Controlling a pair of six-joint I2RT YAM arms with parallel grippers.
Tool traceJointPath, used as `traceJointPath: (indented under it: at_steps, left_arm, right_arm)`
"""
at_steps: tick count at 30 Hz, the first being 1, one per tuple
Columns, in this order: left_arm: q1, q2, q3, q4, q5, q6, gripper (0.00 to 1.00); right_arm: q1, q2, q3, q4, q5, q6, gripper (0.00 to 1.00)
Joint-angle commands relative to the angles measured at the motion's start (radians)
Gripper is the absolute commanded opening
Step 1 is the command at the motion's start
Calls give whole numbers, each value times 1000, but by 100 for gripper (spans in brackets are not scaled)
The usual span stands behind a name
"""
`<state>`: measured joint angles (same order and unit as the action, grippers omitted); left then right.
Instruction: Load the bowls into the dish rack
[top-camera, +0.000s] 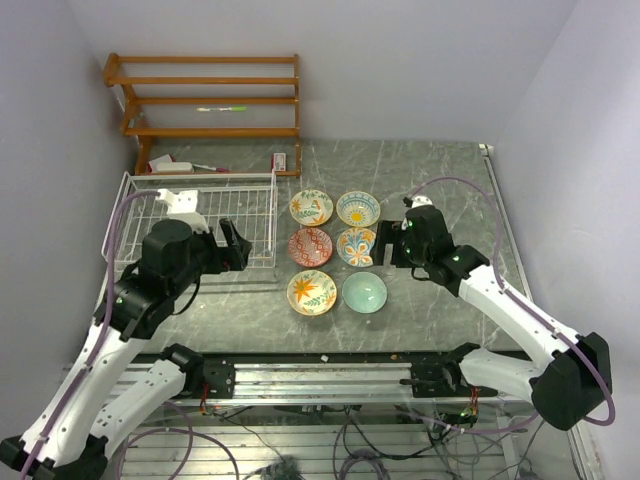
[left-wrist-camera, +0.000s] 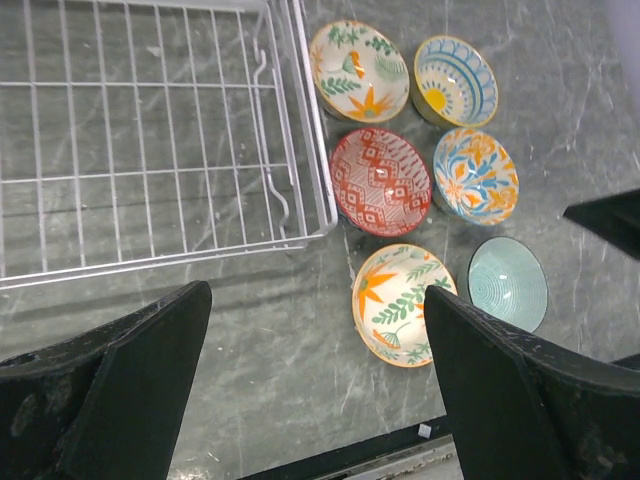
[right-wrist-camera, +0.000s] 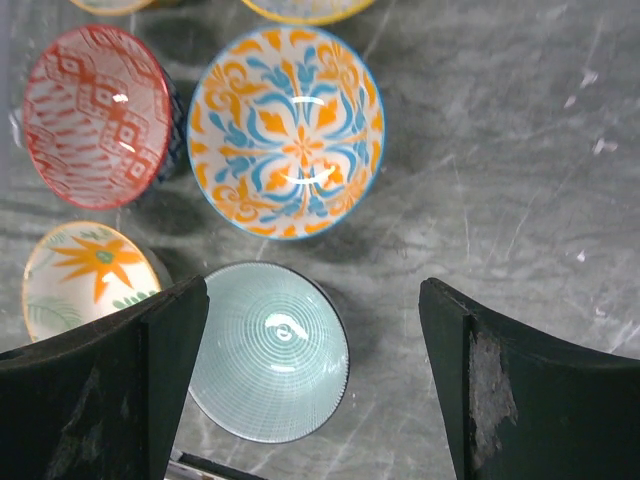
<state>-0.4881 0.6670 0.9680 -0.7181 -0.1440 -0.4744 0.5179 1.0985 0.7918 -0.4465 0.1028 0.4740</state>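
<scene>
**Top view:** Six small round ceramic bowls (top-camera: 310, 246) sit upright in two columns of three on the grey marbled table (top-camera: 440, 180). They are just right of the rectangular white wire dish rack (top-camera: 130, 190), and all are outside it. The left gripper (top-camera: 235, 245) hangs over the rack's near right corner. The right gripper (top-camera: 385, 245) is just right of the middle row. A brown wooden shelf unit (top-camera: 210, 100) stands at the far left.

**Left wrist:** The black fingers (left-wrist-camera: 140, 370) stand wide apart, holding nothing. Beyond them, the far row shows a cream bowl with an orange flower and green leaves (left-wrist-camera: 360, 70) and a yellow-sun bowl ringed in blue (left-wrist-camera: 455, 80). The middle row has a red diamond-patterned bowl (left-wrist-camera: 380, 180), nearly against the rack's wall, and a blue-and-orange floral bowl (left-wrist-camera: 475, 175). The near row holds an orange-lily bowl with leafy sprigs (left-wrist-camera: 403, 305) and a plain pale teal bowl (left-wrist-camera: 508, 283).

**Right wrist:** These jaws also stand apart and empty. They are above the teal bowl, whose glaze shows fine concentric rings. The blue-and-orange bowl lies just beyond it.
</scene>
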Motion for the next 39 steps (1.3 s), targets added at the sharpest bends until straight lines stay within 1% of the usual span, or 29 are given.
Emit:
traceJointPath:
  at_steps: [1, 6, 9, 10, 11, 14, 16, 17, 21, 27, 30, 33, 39]
  left_arm:
    - [-4, 14, -32, 138, 123, -5, 99]
    - [-15, 71, -31, 194, 162, -8, 99]
    - [-62, 98, -34, 232, 150, -13, 99]
    - [-97, 112, -38, 252, 130, -18, 99]
    - [-144, 133, -41, 260, 86, -25, 99]
    - [-339, 218, -25, 250, -126, -39, 99]
    - [-452, 278, -11, 249, -225, -56, 100]
    - [-490, 303, -7, 255, -251, -63, 100]
    - [-607, 363, -31, 287, -325, -99, 94]
    - [-713, 450, -115, 389, -329, -156, 86]
    - [-751, 497, -164, 484, -309, -135, 84]
    - [-766, 546, -193, 569, -273, -93, 82]
    - [-768, 619, -210, 619, -223, -26, 79]
  right_arm:
    - [-8, 32, 71, 10, 34, -20, 87]
    - [-18, 68, 121, 20, 45, -33, 87]
    - [-20, 73, 135, 23, 55, -40, 88]
    - [-20, 75, 138, 21, 57, -42, 88]
    - [-48, 76, 141, 21, 57, -42, 88]
    - [-64, 71, 148, 23, 47, -39, 88]
    - [-70, 62, 151, 19, 49, -43, 88]
    - [-75, 56, 153, 15, 51, -46, 88]
    - [-99, 27, 150, 2, 52, -56, 88]
    - [-137, 0, 128, -1, 39, -67, 88]
    - [-152, -3, 115, 10, 21, -70, 88]
    - [-168, 4, 107, 20, -3, -71, 88]
    - [-189, 4, 96, 27, -23, -79, 88]
